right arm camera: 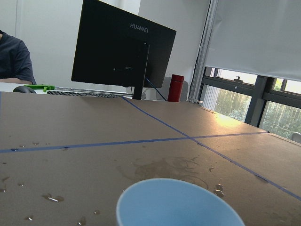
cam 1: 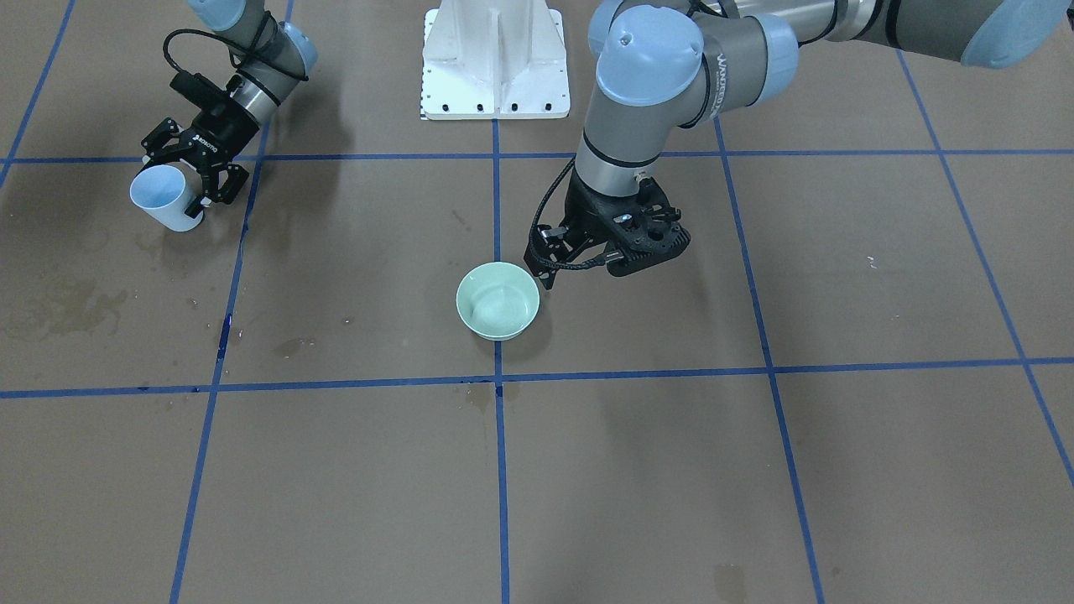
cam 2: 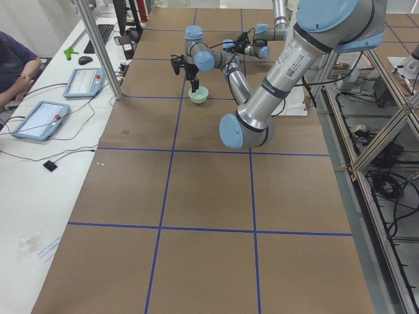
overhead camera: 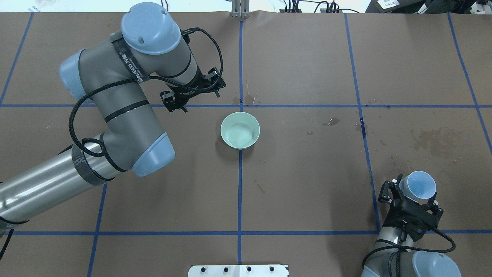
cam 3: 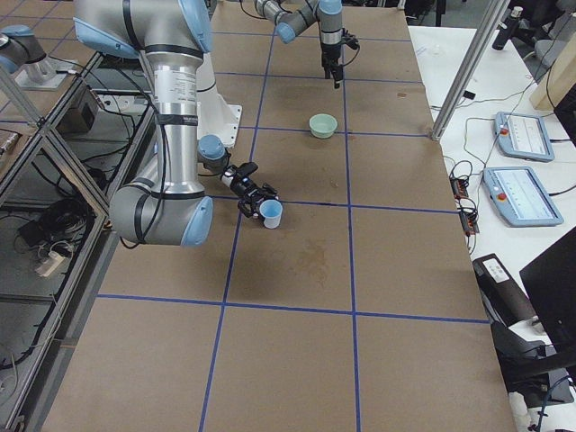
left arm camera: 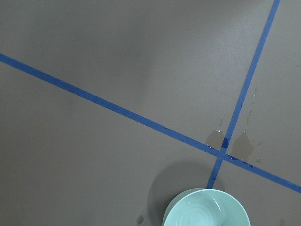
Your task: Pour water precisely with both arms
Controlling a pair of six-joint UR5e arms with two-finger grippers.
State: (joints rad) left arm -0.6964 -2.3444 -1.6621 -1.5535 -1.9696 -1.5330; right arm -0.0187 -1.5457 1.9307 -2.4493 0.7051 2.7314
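Note:
A pale green bowl (overhead camera: 240,130) stands at the table's middle on a blue tape line. Faint ripples and glints of water (left arm camera: 207,214) show inside it in the left wrist view. My left gripper (overhead camera: 192,92) points down, open and empty, beside the bowl and apart from it; in the front view it (cam 1: 608,252) is right of the bowl (cam 1: 497,299). My right gripper (overhead camera: 414,198) is open around a pale blue cup (overhead camera: 421,184), upright on the table near the robot's side. The cup (cam 1: 161,197) shows at the front view's left. I cannot tell whether the cup holds water.
The white ribbed pedestal (cam 1: 495,59) stands at the robot's base. Dark wet stains (overhead camera: 436,138) lie near the cup, and small ones (overhead camera: 246,100) beyond the bowl. Blue tape lines grid the brown table. Operators' tablets (cam 2: 39,118) and a monitor (right arm camera: 120,47) lie past the far edge.

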